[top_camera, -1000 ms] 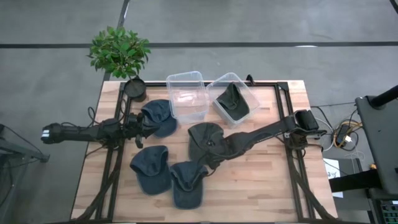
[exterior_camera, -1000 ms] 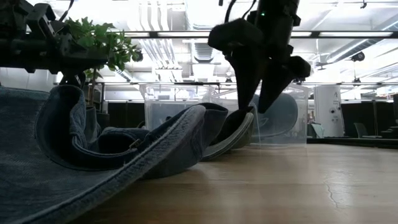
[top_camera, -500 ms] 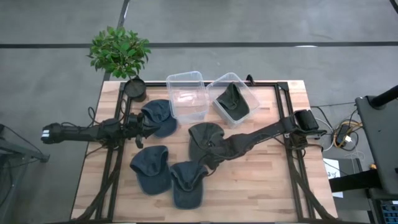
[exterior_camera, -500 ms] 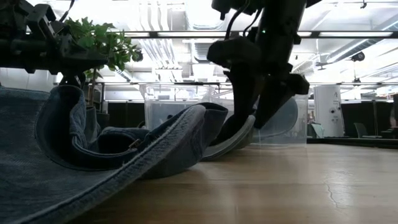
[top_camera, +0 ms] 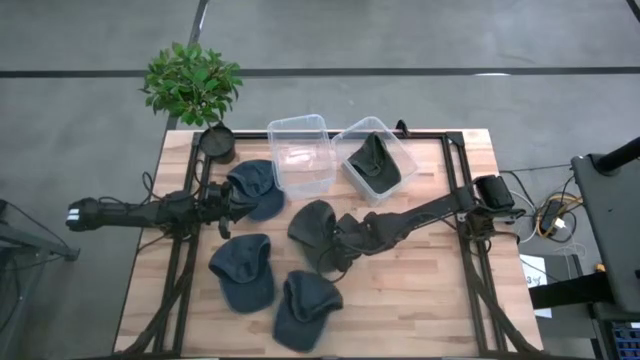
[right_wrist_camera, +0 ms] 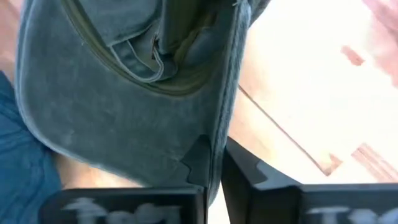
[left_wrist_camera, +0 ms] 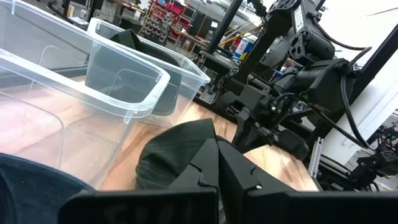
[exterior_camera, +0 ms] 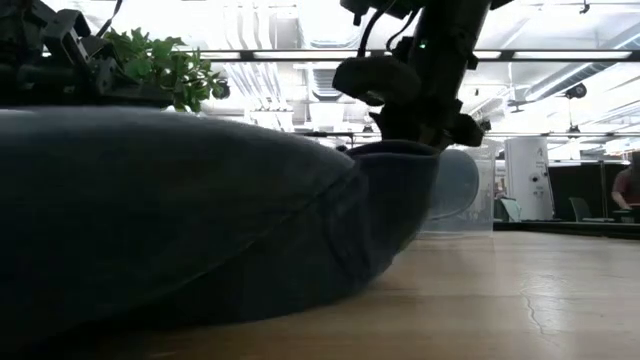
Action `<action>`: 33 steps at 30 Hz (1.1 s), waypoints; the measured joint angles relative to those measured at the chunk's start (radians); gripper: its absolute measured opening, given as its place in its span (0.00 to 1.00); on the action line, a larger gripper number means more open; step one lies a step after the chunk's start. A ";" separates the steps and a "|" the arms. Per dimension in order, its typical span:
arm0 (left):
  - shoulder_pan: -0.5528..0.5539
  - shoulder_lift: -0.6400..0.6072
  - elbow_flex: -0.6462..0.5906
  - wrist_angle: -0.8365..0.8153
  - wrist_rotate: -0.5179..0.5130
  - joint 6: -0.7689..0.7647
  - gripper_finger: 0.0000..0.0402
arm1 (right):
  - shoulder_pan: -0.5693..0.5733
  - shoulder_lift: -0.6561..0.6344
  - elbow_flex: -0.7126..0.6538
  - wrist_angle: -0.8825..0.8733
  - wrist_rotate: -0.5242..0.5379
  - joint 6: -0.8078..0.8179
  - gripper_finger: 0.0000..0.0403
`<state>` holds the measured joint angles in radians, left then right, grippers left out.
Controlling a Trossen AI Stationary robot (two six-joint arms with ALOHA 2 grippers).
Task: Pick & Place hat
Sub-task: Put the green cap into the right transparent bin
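A dark olive hat (top_camera: 315, 226) lies at the table's middle, and my right gripper (top_camera: 346, 236) is shut on its right side. The right wrist view shows this hat (right_wrist_camera: 124, 93) with its inside turned up. My left gripper (top_camera: 228, 205) waits shut at the table's left, beside a blue hat (top_camera: 256, 187) and touching nothing. Two more blue hats (top_camera: 243, 270) (top_camera: 305, 308) lie flat near the front edge. At the back stand an empty clear bin (top_camera: 300, 155) and a clear bin (top_camera: 398, 150) with a dark hat (top_camera: 373, 162) in it. My right gripper pinches the olive hat's edge (right_wrist_camera: 216, 127) between its two fingers (right_wrist_camera: 198, 163). The fingers slant down from the table's right side. The hat spreads away in front of the fingers, its inner band (right_wrist_camera: 155, 62) showing. It is bunched, with most of it on the table.
A potted plant (top_camera: 195, 85) stands at the far left corner. The blue hat nearest the front edge (exterior_camera: 150, 220) fills much of the low view. Bare wood shows at the table's right (top_camera: 430, 280).
My right gripper has come down on the olive hat and shut on its edge. The hat has bunched up and shifted slightly toward the table's left. The blue hat beside it has slid toward the near edge.
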<state>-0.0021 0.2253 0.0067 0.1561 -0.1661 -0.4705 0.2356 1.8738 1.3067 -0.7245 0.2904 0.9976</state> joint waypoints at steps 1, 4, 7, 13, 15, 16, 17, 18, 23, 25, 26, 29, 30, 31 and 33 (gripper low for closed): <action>0.000 0.000 0.000 0.000 0.000 0.000 0.00 | 0.000 -0.003 0.000 -0.005 0.007 -0.003 0.04; 0.000 0.000 0.000 0.000 0.000 -0.002 0.00 | 0.000 -0.025 -0.001 -0.047 0.055 -0.011 0.04; 0.000 0.000 0.000 0.000 0.000 -0.003 0.00 | 0.000 -0.062 0.018 -0.123 0.111 -0.019 0.03; 0.000 0.002 0.000 -0.001 0.000 -0.004 0.00 | -0.001 -0.144 0.089 -0.168 0.110 -0.070 0.03; 0.000 0.002 0.000 -0.002 0.000 -0.004 0.00 | 0.000 -0.169 0.119 -0.196 0.098 -0.075 0.03; 0.000 0.003 0.000 -0.001 0.000 -0.004 0.00 | 0.003 -0.174 0.137 -0.222 0.092 -0.076 0.03; 0.000 0.005 0.000 0.000 0.000 -0.004 0.00 | 0.002 -0.185 0.157 -0.251 0.080 -0.077 0.03; 0.000 0.005 0.000 -0.002 0.000 -0.004 0.00 | 0.002 -0.193 0.178 -0.286 0.075 -0.077 0.03; -0.001 0.008 -0.001 -0.001 0.000 -0.004 0.00 | 0.005 -0.241 0.312 -0.488 0.189 -0.077 0.03; -0.001 0.008 -0.001 -0.001 0.000 -0.004 0.00 | 0.004 -0.255 0.367 -0.554 0.262 -0.077 0.03; -0.001 0.008 -0.001 -0.001 0.000 -0.004 0.00 | 0.004 -0.265 0.393 -0.582 0.297 -0.080 0.03; -0.001 0.008 -0.001 -0.001 0.000 -0.004 0.00 | -0.001 -0.295 0.473 -0.651 0.405 -0.109 0.03; -0.001 0.008 -0.001 -0.001 0.000 -0.004 0.00 | -0.004 -0.303 0.497 -0.676 0.443 -0.115 0.03; -0.001 0.008 -0.001 -0.001 0.000 -0.004 0.00 | -0.010 -0.310 0.519 -0.699 0.474 -0.122 0.03; 0.000 0.008 -0.001 -0.001 0.000 -0.004 0.00 | -0.029 -0.316 0.553 -0.741 0.514 -0.135 0.03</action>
<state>-0.0025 0.2333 0.0059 0.1551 -0.1658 -0.4745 0.2061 1.5574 1.8599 -1.4658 0.8040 0.8628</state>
